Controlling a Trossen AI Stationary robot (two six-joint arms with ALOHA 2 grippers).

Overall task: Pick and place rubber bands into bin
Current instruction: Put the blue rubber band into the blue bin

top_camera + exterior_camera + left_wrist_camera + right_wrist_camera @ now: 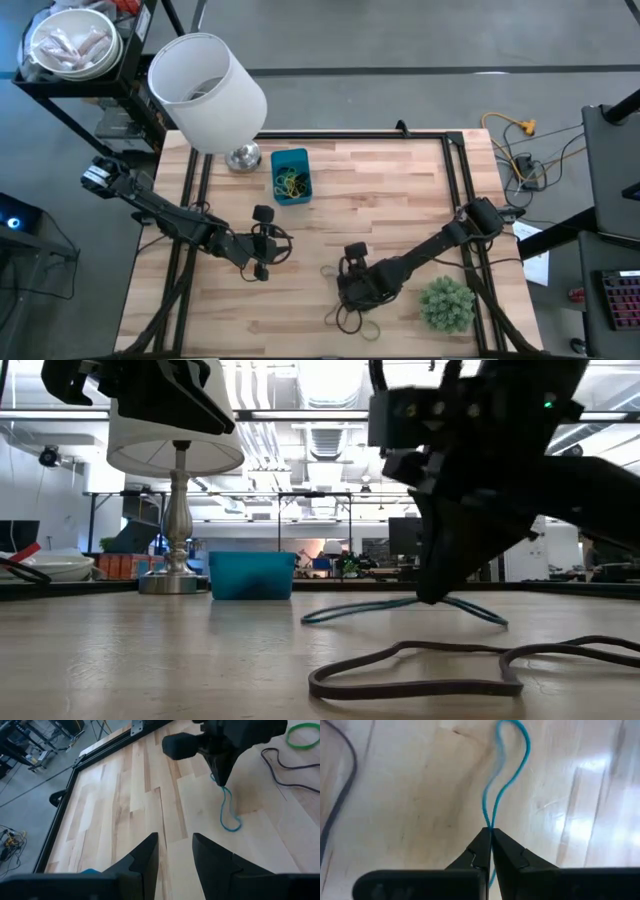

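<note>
Right hand (491,836) is pinching a thin teal band (512,775), its dark wedge-shaped fingers pressed together on the two strands where the loop narrows. We are seeing that band held just above the desk (380,190) as a long, slim loop, its long axis running straight away from the fingertips, the rounded end pointing away from the hand. In the low view the same band (400,610) is spreading just above the wood under the hand (432,598), and in the left wrist view it (229,810) is trailing from the fingertips in a wavy line.

Left hand (174,851) is hanging over bare planks left of centre, its two dark fingers spread with a clear gap and nothing between them.

We are looking at a desk of pale, smooth wooden strips with a dark metal frame. The bin (291,176), a small blue plastic box with an open top, is sitting near the far edge beside the lamp (208,90), well apart from both hands; a tangle of yellow, green and dark bands is lying inside it. More loose bands (350,318) are lying near the front edge just below the right hand, among them a flat dark brown one (450,665) curling across the wood. A bushy green plant (446,304) is standing to their right.
</note>
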